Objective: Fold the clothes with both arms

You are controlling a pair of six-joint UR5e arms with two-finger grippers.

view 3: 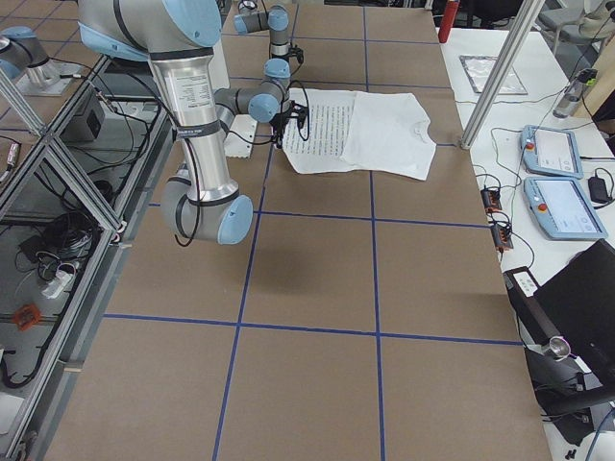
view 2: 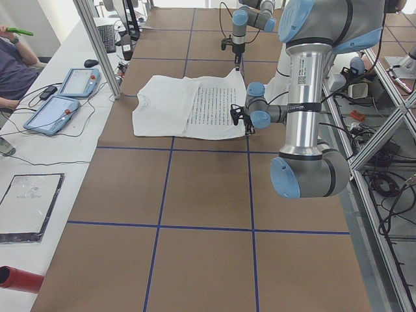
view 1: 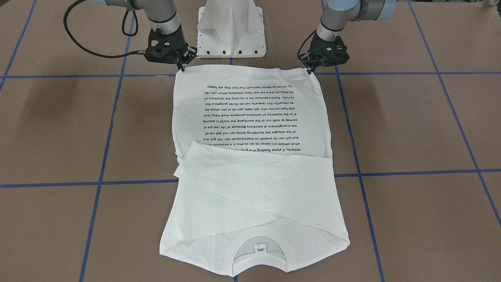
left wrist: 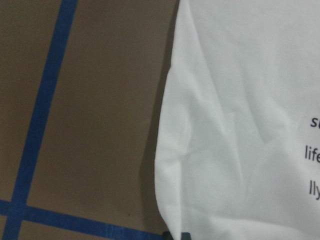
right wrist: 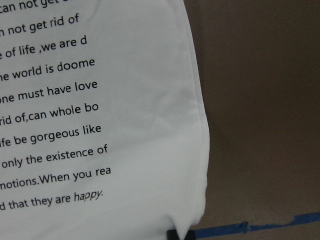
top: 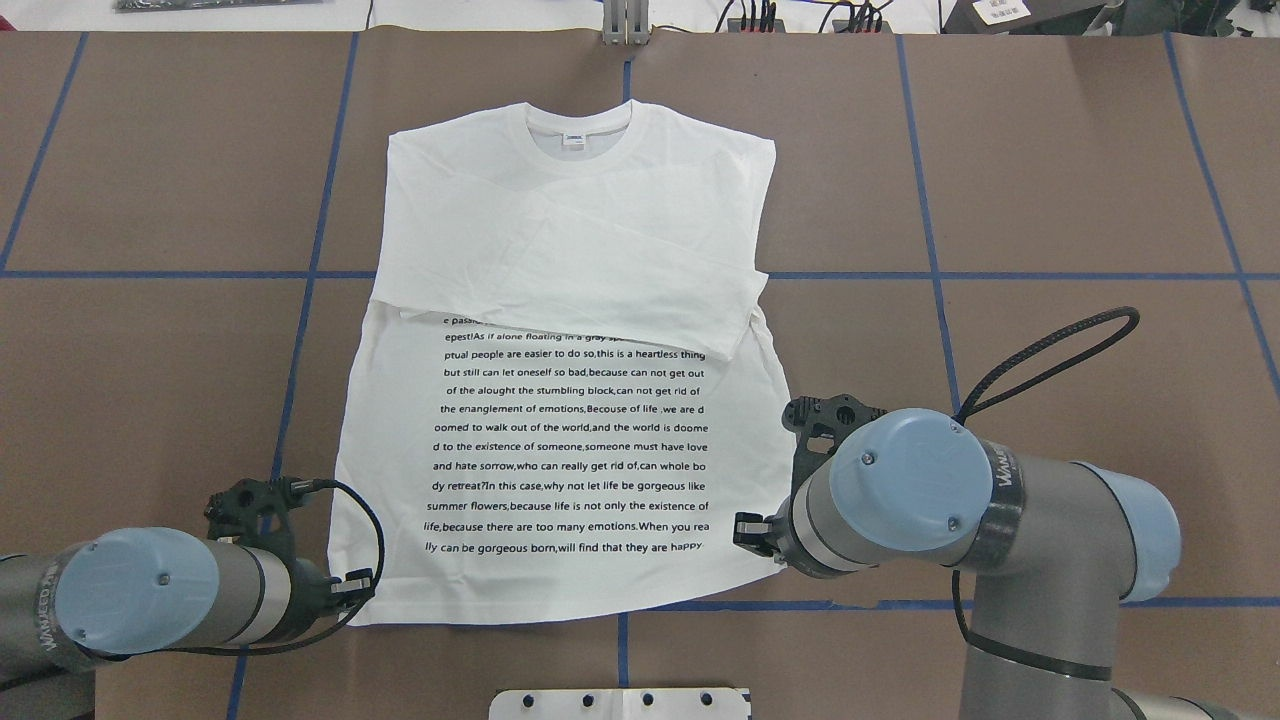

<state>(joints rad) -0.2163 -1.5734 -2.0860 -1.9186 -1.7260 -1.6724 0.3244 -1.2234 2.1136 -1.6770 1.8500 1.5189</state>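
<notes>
The white long-sleeved T-shirt (view 1: 250, 188) lies on the brown table, text block (view 1: 254, 117) facing up. Its sleeves are folded across the chest and its collar (top: 578, 125) is on the side away from me. My left gripper (view 1: 309, 70) is at the hem corner on my left, its tips pinched together on the cloth. It also shows in the overhead view (top: 355, 585). My right gripper (view 1: 182, 67) is pinched the same way on the other hem corner (top: 750, 530). Both wrist views show the hem corners (left wrist: 240, 125) (right wrist: 100, 190) in the gripper tips; the right one is held up off the table.
The white pedestal base (view 1: 231, 35) stands just behind the hem, between the two arms. Blue tape lines (top: 930, 275) grid the table. A side bench with tablets (view 2: 78, 81) and an operator (view 2: 10, 65) is beyond the collar end.
</notes>
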